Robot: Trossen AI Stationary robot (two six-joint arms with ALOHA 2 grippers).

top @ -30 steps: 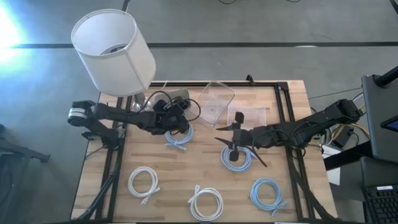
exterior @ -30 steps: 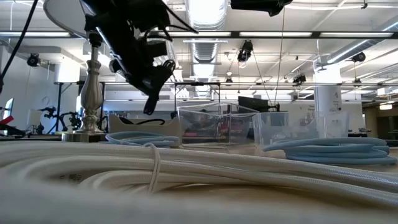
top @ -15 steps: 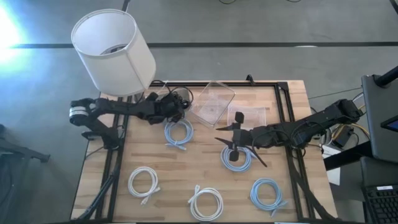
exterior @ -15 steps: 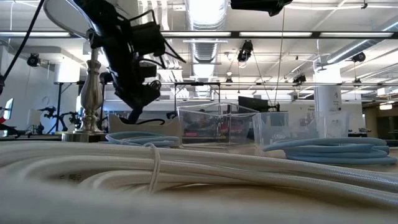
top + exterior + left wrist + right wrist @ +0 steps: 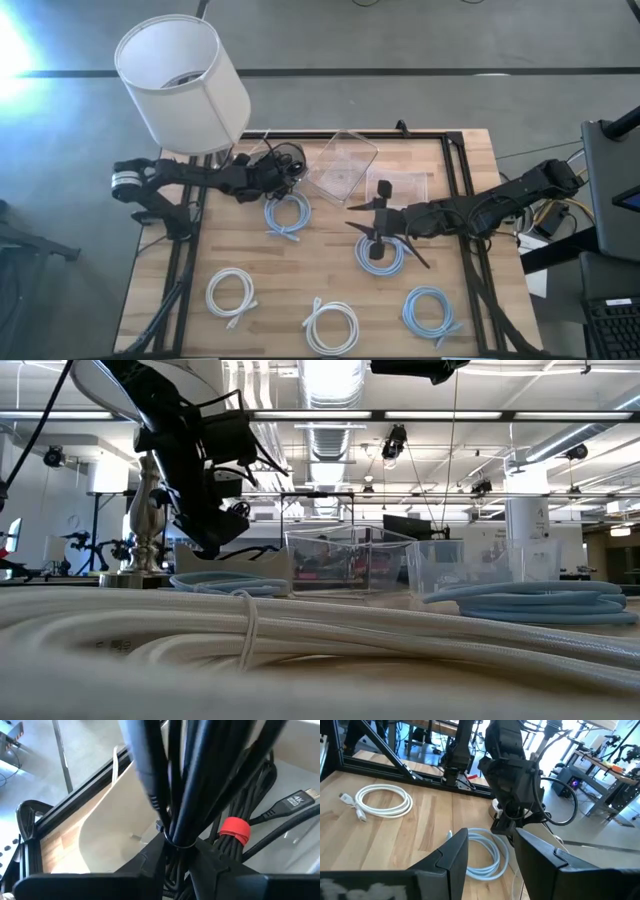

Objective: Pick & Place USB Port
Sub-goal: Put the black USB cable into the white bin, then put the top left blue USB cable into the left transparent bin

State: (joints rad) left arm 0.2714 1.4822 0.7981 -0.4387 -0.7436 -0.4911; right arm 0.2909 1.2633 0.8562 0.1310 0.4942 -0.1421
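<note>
A black USB cable bundle [image 5: 286, 160] with a thin tie [image 5: 235, 830] is in my left gripper [image 5: 271, 173], which is shut on it near the table's far left, beside the lamp's stem [image 5: 146, 510]. The low view shows this gripper [image 5: 206, 543] above the table top. My right gripper [image 5: 362, 220] waits open over a light blue coil [image 5: 380, 257] at mid-table. In the right wrist view its fingers stand wide apart above that coil [image 5: 482, 852]. My left gripper pinches several black strands of the bundle [image 5: 178, 837] between its two fingers [image 5: 150, 862], and the strands run on past the fingertips. A separate bundle with a red band lies beyond the fingers. Whether the lower loops rest on anything, I cannot tell.
Two clear bins [image 5: 345, 165] [image 5: 403, 188] stand at the far middle. The white lampshade [image 5: 182, 80] overhangs the far left corner. Other light blue coils [image 5: 288, 215] [image 5: 430, 310] and white coils [image 5: 230, 295] [image 5: 330, 325] lie on the wood toward the near edge.
My left gripper has carried the black bundle away from the blue coil toward the far left, near the lamp's stem, sinking a little and turning as it went. Most of the move fell in the first half second.
</note>
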